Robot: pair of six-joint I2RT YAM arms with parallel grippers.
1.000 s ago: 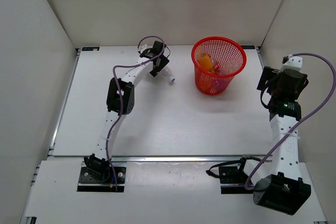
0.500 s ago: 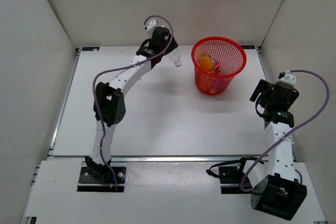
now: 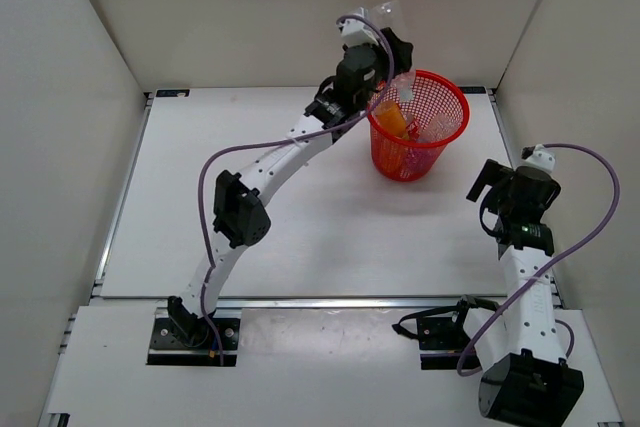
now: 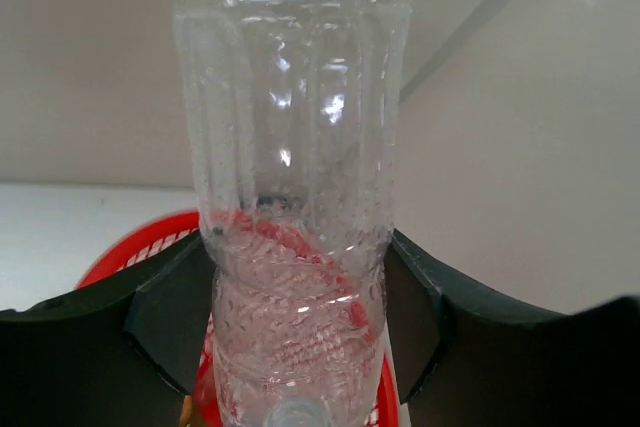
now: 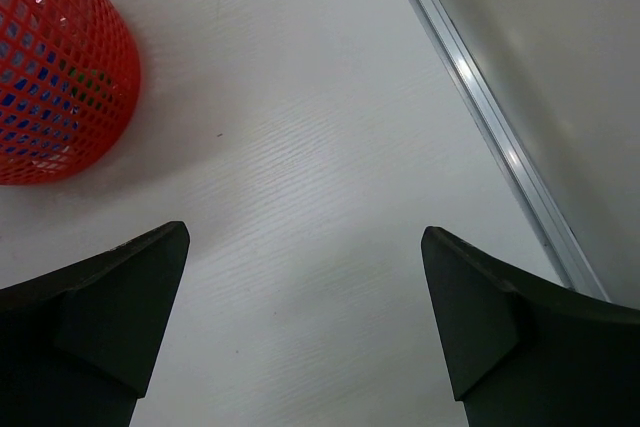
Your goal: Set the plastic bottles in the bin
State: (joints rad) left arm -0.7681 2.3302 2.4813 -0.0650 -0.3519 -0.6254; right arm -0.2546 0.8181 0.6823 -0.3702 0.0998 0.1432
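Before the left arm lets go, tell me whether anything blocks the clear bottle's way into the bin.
Nothing visible does. The left gripper holds the clear bottle at the rim of the bin, and its mouth is open.

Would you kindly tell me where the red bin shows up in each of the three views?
Top external: the bin stands right of centre, near the table's far edge.
Left wrist: its rim curves at lower left, behind the held bottle.
Right wrist: its mesh wall fills the upper left corner.
Shared landmark: the white table under it.
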